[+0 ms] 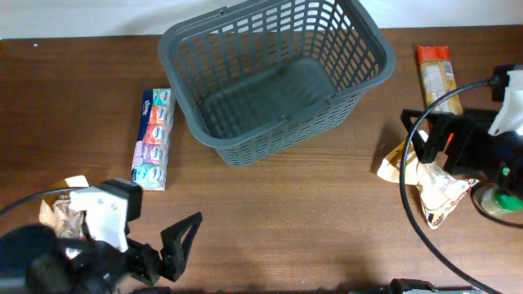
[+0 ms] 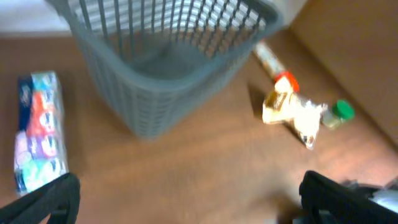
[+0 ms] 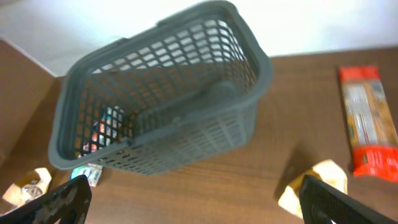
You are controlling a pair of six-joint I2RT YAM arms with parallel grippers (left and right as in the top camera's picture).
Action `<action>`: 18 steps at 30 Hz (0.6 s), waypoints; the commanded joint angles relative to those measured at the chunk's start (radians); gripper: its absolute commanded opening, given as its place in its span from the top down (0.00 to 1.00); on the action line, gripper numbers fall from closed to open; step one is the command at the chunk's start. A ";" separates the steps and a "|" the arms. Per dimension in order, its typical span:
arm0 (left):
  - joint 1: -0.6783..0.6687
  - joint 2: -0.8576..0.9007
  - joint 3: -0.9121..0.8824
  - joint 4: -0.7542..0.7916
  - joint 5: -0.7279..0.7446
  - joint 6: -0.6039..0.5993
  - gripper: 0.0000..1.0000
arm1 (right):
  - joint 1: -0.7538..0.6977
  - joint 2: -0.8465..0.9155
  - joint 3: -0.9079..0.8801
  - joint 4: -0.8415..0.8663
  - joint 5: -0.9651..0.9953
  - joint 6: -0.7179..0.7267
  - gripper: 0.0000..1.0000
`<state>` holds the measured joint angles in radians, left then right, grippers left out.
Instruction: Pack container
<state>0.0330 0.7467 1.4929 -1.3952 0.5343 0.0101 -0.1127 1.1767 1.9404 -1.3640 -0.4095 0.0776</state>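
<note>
Toward the far edge of the wooden table [image 1: 286, 220], a little right of centre, stands the container [image 1: 261, 139] — a big dark grey basket with lattice sides and a thick rim, set at an angle to the table edge, its solid base in plain view. Just to its left lies a long multi-coloured tissue pack [image 1: 154, 139], close to the basket but not touching it. Well to the right of the basket an orange-ended pasta packet [image 1: 435, 77] lies flat, and nearer the front on that side sit a crumpled pale and gold bag [image 1: 437, 192] and a small green-capped jar [image 2: 341, 111], bunched together. The left gripper [image 1: 167, 249] hangs high at the near left corner, pointed at the basket, its dark fingers [image 2: 43, 199] spread wide with nothing between them; a crinkled snack wrapper [image 1: 61, 214] lies beside that arm. The right gripper [image 1: 414, 139] hovers over the bunch of goods on the right — its fingers [image 3: 65, 202] also stand wide apart and hold nothing, framing the basket in the wrist view.
</note>
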 commanded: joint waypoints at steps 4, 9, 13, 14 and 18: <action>-0.019 0.041 0.072 -0.150 0.085 0.111 0.00 | 0.002 0.140 0.188 -0.029 -0.121 -0.089 0.01; -0.101 0.050 0.101 -0.152 0.179 0.119 0.00 | 0.096 0.263 0.345 -0.100 -0.129 -0.100 0.01; -0.179 0.079 0.107 -0.129 0.180 0.118 0.00 | 0.209 0.331 0.421 -0.117 -0.059 -0.087 0.01; -0.203 0.090 0.108 -0.124 0.179 0.118 0.01 | 0.237 0.340 0.429 -0.124 -0.018 -0.076 0.01; -0.318 0.143 0.108 -0.113 0.077 0.093 0.01 | 0.335 0.357 0.435 -0.155 0.136 -0.051 0.01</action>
<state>-0.2085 0.8349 1.5932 -1.5192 0.6765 0.1097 0.1619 1.5288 2.3474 -1.5036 -0.4133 0.0044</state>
